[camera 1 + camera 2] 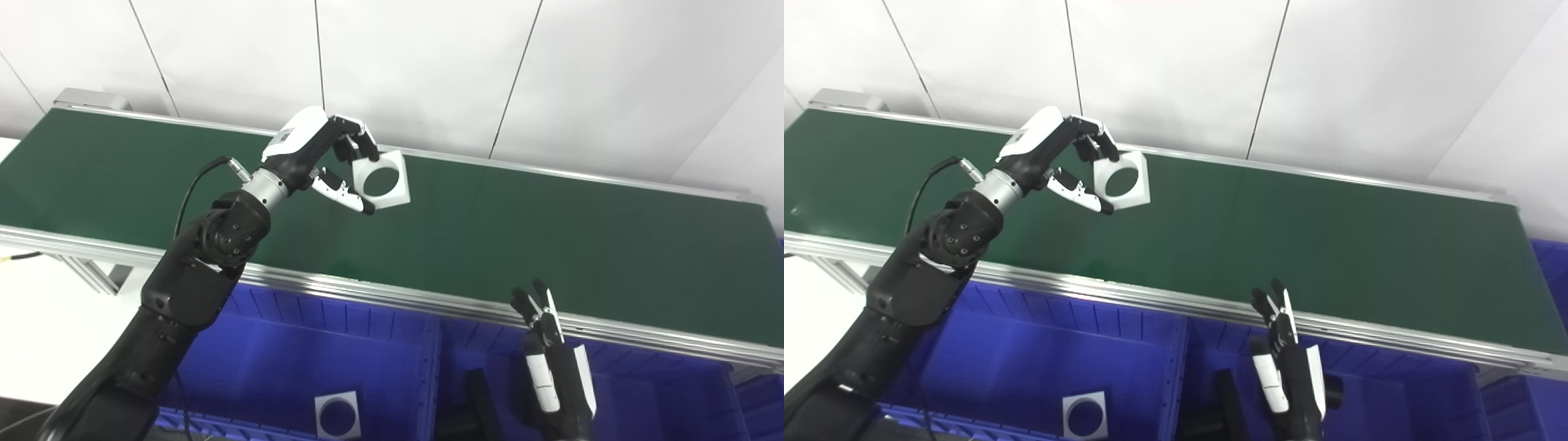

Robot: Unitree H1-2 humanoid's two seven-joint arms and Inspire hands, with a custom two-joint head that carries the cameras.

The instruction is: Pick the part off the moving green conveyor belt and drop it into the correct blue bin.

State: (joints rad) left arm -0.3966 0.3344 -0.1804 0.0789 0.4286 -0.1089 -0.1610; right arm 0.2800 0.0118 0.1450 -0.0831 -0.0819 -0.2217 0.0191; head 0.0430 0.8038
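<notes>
A white square part with a round hole [400, 166] is held up above the green conveyor belt [520, 233], left of its middle; it also shows in the right eye view [1141, 191]. My left hand [318, 153] reaches over the belt, with fingers on the part's upper left corner and thumb at its lower left edge, closed on it. The part sits tilted in the grasp. My right hand [551, 361] is open and empty, fingers pointing up, low over the right blue bin [661, 392] by the belt's near rail.
The left blue bin [275, 361] below the belt holds one identical white square part [321, 404]. A dark object [481, 392] lies in the right bin. A silver rail [367, 291] edges the belt's near side. A white wall stands behind.
</notes>
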